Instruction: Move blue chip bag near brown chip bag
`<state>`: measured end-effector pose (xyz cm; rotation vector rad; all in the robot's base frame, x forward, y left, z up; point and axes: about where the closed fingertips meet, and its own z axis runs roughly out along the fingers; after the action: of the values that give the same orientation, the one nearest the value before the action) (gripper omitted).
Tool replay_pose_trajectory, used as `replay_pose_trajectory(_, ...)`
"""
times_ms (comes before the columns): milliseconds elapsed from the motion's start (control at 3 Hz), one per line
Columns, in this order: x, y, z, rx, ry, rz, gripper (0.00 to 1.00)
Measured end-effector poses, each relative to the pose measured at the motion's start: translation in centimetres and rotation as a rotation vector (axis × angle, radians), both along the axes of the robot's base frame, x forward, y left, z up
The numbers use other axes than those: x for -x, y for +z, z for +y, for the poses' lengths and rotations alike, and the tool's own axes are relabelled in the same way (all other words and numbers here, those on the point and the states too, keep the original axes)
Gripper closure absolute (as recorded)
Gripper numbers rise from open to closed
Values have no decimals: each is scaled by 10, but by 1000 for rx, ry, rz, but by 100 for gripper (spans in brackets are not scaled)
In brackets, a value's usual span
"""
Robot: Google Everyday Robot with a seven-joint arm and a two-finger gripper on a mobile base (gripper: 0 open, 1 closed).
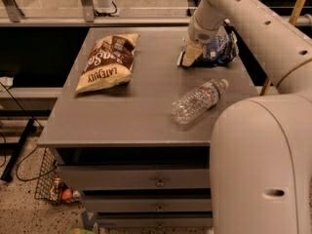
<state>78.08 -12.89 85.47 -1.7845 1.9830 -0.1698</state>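
The blue chip bag (218, 51) is a small crumpled navy foil bag lying at the back right of the grey cabinet top (141, 116). My gripper (191, 54) hangs from the white arm and is down over the bag's left end, its tan fingers touching or covering that end. The brown chip bag (106, 61) is larger, tan and dark brown with block lettering, and lies at the back left, well apart from the blue bag.
A clear plastic water bottle (199, 101) lies on its side at the right middle of the top. The robot's white body (263, 165) fills the lower right. Drawers run below the top, and a wire basket (52, 189) sits on the floor at left.
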Motion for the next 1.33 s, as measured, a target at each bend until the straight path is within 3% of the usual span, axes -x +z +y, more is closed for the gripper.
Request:
replay_pose_trajectory(667,2,-7,8,-22,28,31,83)
replay_pose_trajectory(1000,3,-7,8,-35,34,37,100)
replay_pose_trajectory(1333,1,9,1,-57,17,2,82)
